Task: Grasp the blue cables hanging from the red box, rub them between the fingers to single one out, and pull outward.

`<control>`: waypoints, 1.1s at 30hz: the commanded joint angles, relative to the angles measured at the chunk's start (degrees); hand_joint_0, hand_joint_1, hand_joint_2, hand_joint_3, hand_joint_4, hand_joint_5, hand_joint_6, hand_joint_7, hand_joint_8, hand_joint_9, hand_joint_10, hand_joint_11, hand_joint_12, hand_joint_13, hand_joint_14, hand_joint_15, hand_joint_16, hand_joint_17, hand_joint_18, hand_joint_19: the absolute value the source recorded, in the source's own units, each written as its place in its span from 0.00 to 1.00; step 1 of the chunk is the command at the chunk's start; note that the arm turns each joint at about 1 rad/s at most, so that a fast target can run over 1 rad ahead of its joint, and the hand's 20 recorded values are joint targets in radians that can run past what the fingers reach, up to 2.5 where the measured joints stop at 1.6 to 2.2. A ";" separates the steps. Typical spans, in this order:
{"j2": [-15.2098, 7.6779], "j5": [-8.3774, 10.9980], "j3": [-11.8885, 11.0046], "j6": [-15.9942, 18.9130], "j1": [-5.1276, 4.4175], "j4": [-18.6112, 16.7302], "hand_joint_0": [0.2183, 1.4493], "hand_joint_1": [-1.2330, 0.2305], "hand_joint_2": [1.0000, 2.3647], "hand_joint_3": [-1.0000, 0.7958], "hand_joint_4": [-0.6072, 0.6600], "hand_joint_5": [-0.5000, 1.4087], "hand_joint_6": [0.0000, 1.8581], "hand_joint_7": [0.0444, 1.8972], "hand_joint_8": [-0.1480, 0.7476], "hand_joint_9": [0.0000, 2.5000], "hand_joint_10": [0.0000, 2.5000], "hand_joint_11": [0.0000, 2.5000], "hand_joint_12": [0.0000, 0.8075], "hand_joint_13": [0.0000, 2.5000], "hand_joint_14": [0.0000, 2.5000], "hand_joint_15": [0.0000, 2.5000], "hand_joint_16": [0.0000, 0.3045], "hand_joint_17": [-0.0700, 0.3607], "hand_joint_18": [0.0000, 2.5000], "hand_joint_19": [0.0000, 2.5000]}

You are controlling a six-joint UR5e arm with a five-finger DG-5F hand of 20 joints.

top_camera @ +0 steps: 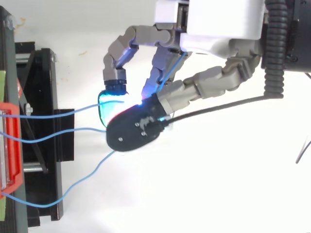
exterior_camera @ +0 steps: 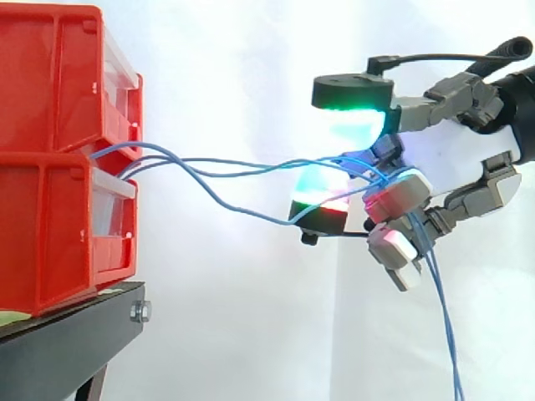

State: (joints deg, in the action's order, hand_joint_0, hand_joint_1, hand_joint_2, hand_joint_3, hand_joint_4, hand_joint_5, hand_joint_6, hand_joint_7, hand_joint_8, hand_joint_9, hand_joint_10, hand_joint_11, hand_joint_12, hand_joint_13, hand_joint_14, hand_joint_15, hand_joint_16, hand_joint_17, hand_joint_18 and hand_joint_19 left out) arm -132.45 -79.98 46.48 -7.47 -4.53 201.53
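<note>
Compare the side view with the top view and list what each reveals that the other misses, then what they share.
Side view: two red plastic bins stacked, thin blue cables leaving where they meet, then hanging down below the robot hand. Top view: the cables fan apart sideways at the bins, converging at the hand. Both: the robot hand pinching the cables, apart from the black metal stand.

The side view looks level across the work from close by, at the height of the red bins on the black stand. The top view looks down on it, also from near. Both share the stand's front edge, the blue cables and the hand.
</note>
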 commanded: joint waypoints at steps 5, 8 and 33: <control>0.00 0.00 -0.16 -0.08 0.04 0.00 0.30 0.57 0.00 0.32 0.52 0.19 0.47 0.48 0.46 0.52 0.01 0.46 0.47 0.42 0.01 0.30 0.18 0.44 0.33 0.28; 0.09 0.09 -0.25 -0.44 -0.04 0.00 0.31 0.53 0.01 0.38 0.52 0.19 0.47 0.48 0.46 0.53 0.01 0.47 0.47 0.43 0.01 0.30 0.18 0.44 0.33 0.28; 1.32 0.26 -0.34 -4.92 1.45 0.88 0.37 0.28 0.00 0.30 0.53 0.17 0.49 0.43 0.45 0.45 0.01 0.49 0.46 0.38 0.01 0.29 0.17 0.43 0.31 0.25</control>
State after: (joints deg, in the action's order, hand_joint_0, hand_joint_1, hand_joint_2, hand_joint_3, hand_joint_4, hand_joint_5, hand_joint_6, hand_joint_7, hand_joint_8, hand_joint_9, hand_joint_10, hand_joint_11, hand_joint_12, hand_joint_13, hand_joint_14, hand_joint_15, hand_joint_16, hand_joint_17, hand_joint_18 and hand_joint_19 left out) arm -131.17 -79.84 46.14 -11.39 -3.53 202.21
